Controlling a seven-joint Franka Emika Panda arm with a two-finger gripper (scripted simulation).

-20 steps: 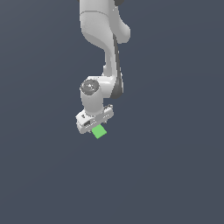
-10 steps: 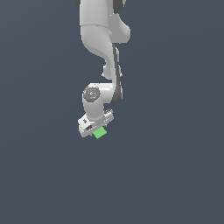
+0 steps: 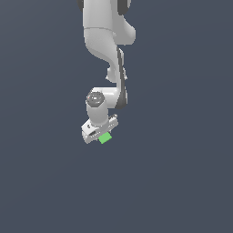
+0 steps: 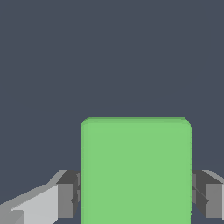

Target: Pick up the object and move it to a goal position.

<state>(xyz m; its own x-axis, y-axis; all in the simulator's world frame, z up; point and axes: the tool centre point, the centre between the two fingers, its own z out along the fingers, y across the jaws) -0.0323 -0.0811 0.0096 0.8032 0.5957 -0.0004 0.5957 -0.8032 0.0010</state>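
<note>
Seen from the exterior view, the white Panda arm (image 3: 103, 41) reaches down from the upper edge of the picture, its wrist turned so that the gripper (image 3: 100, 133) points downward and a little toward the exterior view's right. The small green cube (image 3: 105, 138) sits at the gripper's lower end, half covered by the white gripper body, with only its lower corner and one face showing. Everything behind is a flat, dark grey-blue ground (image 3: 182, 182) with no edge, corner or shadow on it, so whether the cube rests on a surface or hangs clear of one cannot be told from this view.

Next, in the wrist view, the cube (image 4: 135, 170) fills the middle of the picture as a plain bright green face with softly rounded upper corners. One dark grey finger pad (image 4: 70, 194) meets its one side and the other pad (image 4: 202, 197) meets the opposite side, with no gap visible at either contact. The gripper (image 4: 136, 197) is thus clamped on the cube, which is held squarely between the two pads. Behind it lies the same even dark ground (image 4: 109, 52).
</note>
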